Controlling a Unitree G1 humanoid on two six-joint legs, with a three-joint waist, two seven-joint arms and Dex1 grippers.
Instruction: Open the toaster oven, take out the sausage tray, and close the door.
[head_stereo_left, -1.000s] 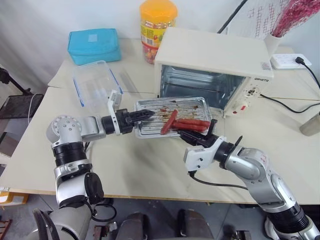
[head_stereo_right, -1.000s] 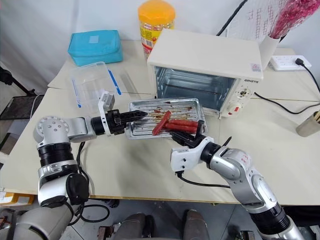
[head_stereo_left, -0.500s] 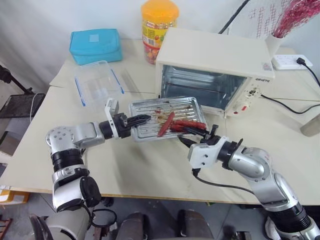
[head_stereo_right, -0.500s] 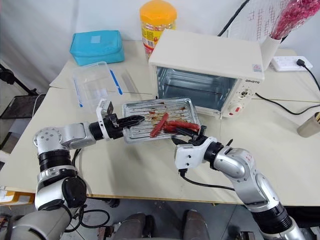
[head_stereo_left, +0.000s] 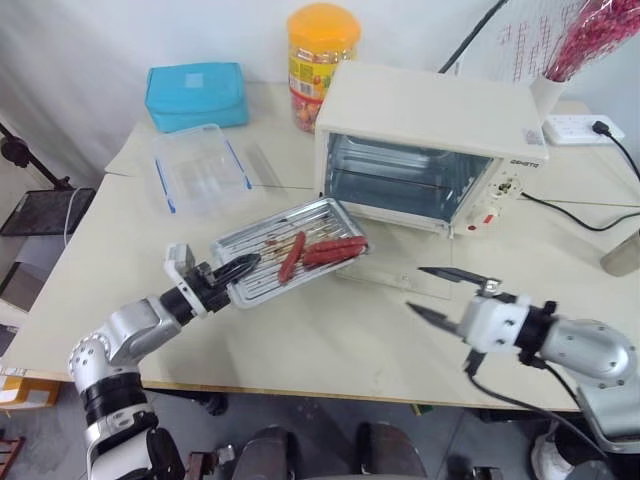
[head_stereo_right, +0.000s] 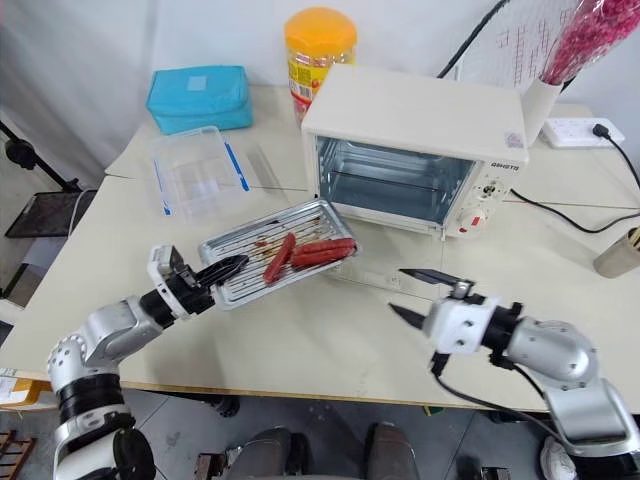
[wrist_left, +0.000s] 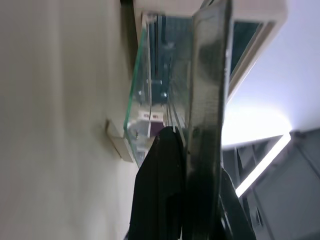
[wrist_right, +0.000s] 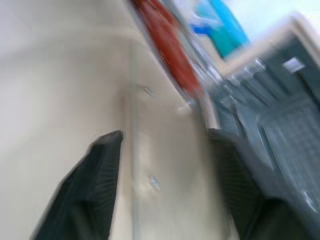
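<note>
The cream toaster oven (head_stereo_left: 430, 110) stands at the back of the table with its cavity showing. Its glass door (head_stereo_left: 395, 277) lies open and flat in front of it. The shiny sausage tray (head_stereo_left: 262, 262) hangs tilted to the left of the door, with three red-brown sausages (head_stereo_left: 322, 250) at its right end. My left gripper (head_stereo_left: 235, 268) is shut on the tray's left edge. In the left wrist view its fingers (wrist_left: 160, 190) clamp the tray rim (wrist_left: 206, 100). My right gripper (head_stereo_left: 433, 293) is open and empty, to the right of the tray and apart from it.
A clear plastic box with blue clips (head_stereo_left: 200, 170) lies at the left, with a blue pouch (head_stereo_left: 195, 95) behind it. An orange-lidded jar (head_stereo_left: 322, 50) stands beside the oven. A power strip (head_stereo_left: 580, 125) and its cable lie at the right.
My right gripper let go of the tray, opened and drew away to the right. My left gripper pulled the tray left and toward me, off the door.
</note>
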